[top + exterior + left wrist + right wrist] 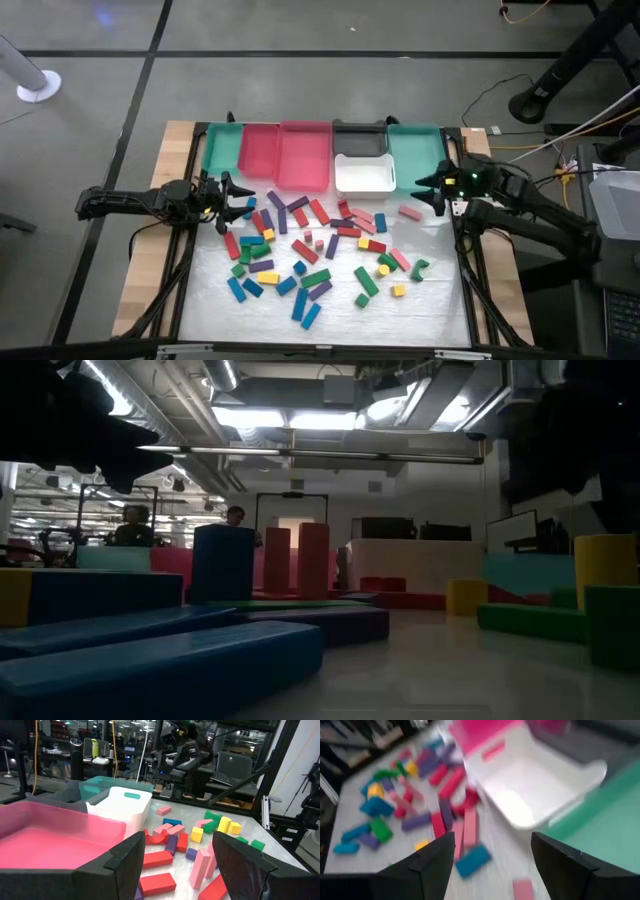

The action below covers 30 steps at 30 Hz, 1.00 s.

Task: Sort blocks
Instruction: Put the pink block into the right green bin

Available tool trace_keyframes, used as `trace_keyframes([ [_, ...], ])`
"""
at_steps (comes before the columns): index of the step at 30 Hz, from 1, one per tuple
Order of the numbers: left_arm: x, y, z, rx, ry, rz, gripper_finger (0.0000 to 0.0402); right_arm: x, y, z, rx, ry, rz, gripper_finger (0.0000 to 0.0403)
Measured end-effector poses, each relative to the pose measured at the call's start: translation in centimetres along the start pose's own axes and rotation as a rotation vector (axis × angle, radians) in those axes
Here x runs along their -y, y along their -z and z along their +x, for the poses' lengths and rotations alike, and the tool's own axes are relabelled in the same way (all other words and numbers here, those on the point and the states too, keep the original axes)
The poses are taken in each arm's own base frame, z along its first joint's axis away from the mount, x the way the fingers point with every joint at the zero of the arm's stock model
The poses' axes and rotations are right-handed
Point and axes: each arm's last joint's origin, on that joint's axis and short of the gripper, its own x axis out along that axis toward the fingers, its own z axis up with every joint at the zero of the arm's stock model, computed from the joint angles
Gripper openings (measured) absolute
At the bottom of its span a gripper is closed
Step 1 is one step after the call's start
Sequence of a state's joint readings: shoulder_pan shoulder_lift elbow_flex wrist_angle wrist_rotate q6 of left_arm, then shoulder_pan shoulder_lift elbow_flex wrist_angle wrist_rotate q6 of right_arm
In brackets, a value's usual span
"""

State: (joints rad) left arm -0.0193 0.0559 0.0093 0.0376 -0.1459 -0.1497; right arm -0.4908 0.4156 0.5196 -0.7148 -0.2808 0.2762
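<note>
Several dozen small blocks (310, 250) in red, blue, green, yellow, purple and pink are scattered on the table's middle; they also show in the left wrist view (180, 842) and the right wrist view (415, 795). My left gripper (243, 200) hovers open at the heap's left side, near the pink tray's (55, 840) near corner; nothing sits between its fingers (177, 865). My right gripper (428, 190) is open at the table's right side, beside the white tray (535, 785) and above bare table next to a pink block (409, 212).
A row of trays stands along the far edge: teal (220, 150), two pink (285, 155), black (360, 138) with the white one (365, 175) in front of it, and teal (415, 150). Bare table lies near the near edge. In the low view, blue blocks (150, 650) fill the foreground.
</note>
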Motion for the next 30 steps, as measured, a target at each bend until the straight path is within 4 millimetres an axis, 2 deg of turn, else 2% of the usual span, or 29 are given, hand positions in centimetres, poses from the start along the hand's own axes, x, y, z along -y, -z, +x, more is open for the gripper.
trace_keyframes([
  [8,0.0,0.0,0.0,0.0,0.0,0.0,0.0221,0.6,-0.7,2.8,-0.295,0.081,0.097,0.0264],
  [16,0.0,0.0,0.0,0.0,0.0,0.0,0.0221,1.7,0.3,5.5,-0.595,0.164,0.189,0.0264],
  [20,0.0,0.0,0.0,0.0,0.0,0.0,0.0221,2.4,0.5,6.6,-0.658,0.272,0.182,0.0264],
  [24,0.0,0.0,0.0,0.0,0.0,-0.002,0.0221,2.7,0.8,7.5,-0.712,0.3,0.191,0.0264],
  [30,0.0,0.0,0.0,-0.001,0.0,-0.007,0.0221,1.9,1.6,8.9,-0.8,0.343,0.088,0.0264],
])
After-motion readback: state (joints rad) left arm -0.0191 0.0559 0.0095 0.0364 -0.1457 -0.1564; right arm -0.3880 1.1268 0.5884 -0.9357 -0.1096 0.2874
